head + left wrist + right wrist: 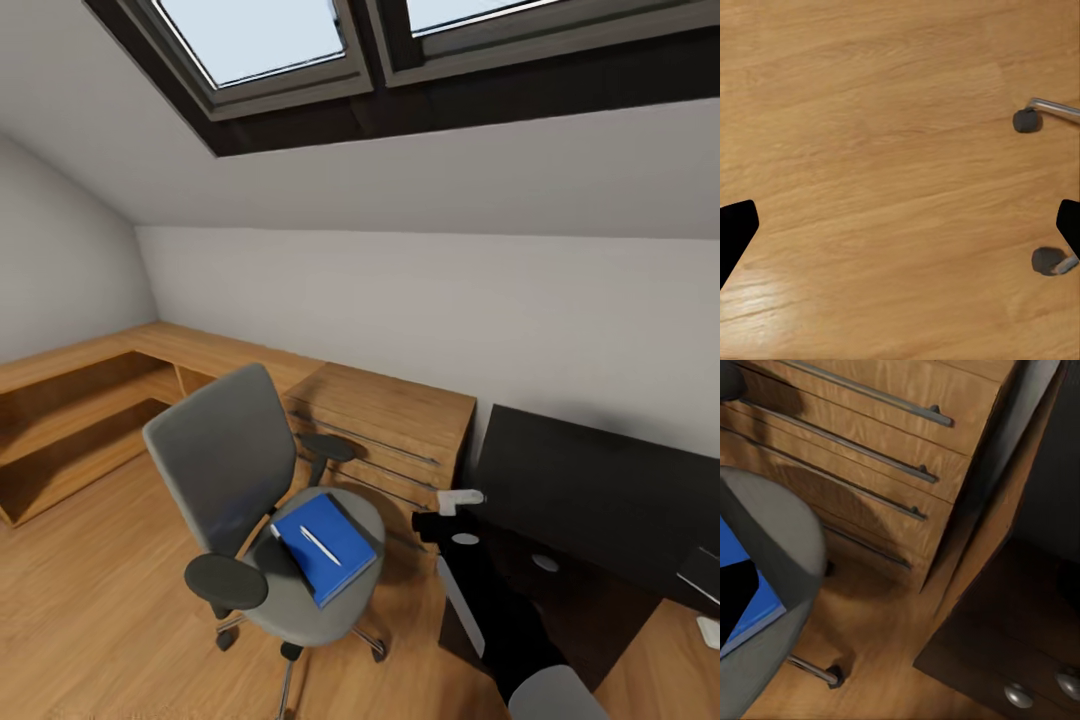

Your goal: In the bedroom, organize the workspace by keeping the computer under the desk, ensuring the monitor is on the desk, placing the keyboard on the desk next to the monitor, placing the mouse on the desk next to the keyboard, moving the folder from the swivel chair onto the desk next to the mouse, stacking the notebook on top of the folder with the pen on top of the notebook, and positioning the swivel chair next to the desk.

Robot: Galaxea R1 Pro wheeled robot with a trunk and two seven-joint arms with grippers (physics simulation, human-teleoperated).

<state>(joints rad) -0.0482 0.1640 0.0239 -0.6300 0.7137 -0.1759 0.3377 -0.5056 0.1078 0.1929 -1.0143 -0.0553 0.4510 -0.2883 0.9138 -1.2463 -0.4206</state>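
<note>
On the swivel chair (262, 470), the folder (325, 545) lies under the pen (321, 545).

The right arm (490, 600) is built of glossy black segments, rounded and tube-like, with a pale grey-white shell at its near end (555, 697); a thin white stripe runs along one side of the forearm; one small pale oval mark sits on the black casing nearer the wrist (465, 539); at the far end a small white block-shaped part (458, 499) juts out from the black body; in the left wrist view, the left tool's fingers (735, 232) show as flat, matte black, blunt-edged shapes with no visible markings, screws or cables.
</note>
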